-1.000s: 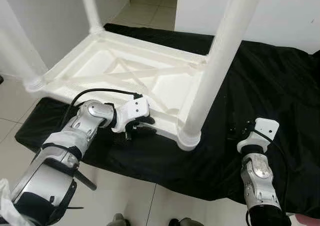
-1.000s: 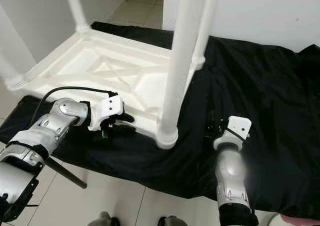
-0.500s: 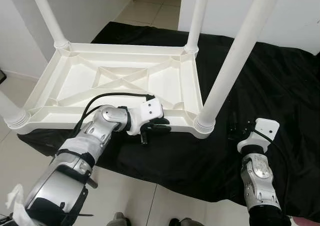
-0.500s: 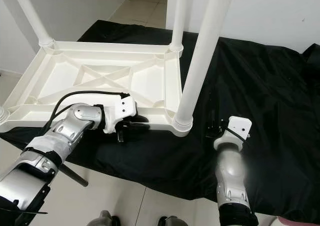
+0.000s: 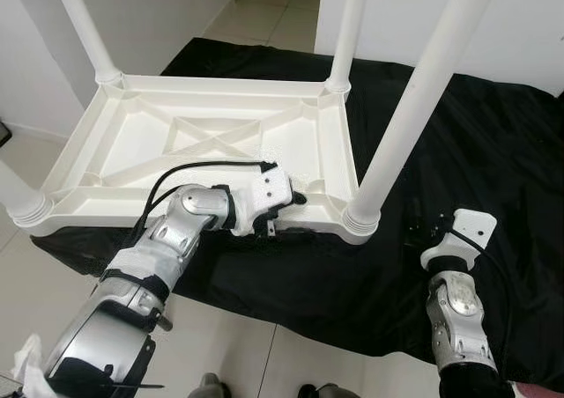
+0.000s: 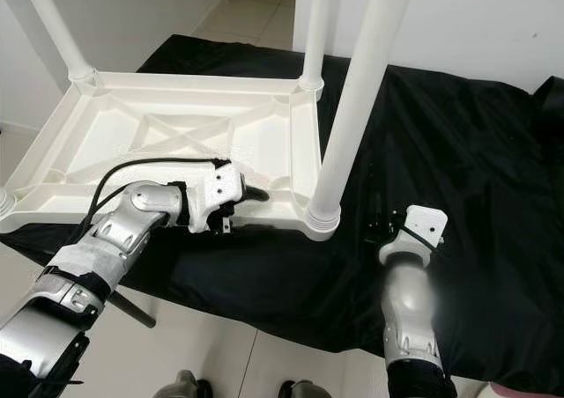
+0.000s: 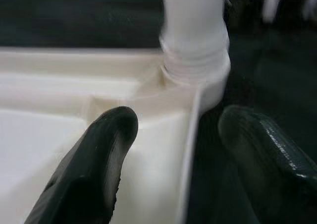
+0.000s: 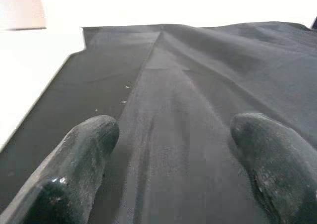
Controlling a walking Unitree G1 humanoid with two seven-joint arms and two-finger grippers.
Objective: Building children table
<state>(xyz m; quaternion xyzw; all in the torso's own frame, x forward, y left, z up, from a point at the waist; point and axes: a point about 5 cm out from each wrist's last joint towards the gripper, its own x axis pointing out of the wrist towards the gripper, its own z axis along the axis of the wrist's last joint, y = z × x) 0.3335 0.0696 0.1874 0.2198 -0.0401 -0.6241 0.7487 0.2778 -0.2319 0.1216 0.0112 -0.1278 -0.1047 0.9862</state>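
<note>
The white plastic children's table (image 5: 203, 143) lies upside down on a black cloth (image 5: 493, 151), its legs pointing up. The near right leg (image 5: 414, 107) stands in its corner socket (image 7: 195, 60). My left gripper (image 5: 284, 206) is at the table's near rim (image 7: 190, 135), just left of that leg. It is open, one finger (image 7: 99, 154) inside the rim and the other finger (image 7: 262, 154) outside over the cloth. My right gripper (image 5: 421, 226) hovers open over bare cloth to the right of the table, its fingers (image 8: 79, 159) wide apart.
Three other legs (image 5: 346, 28) rise from the table's far and left corners. White walls (image 5: 520, 19) stand behind the cloth, with a tiled passage (image 5: 264, 2) between them. Tiled floor (image 5: 229, 345) runs along the cloth's near edge.
The table shifted a second ago. Since half a second ago my left gripper has moved slightly up at the table's near rim, straddling it. The right arm has stayed put.
</note>
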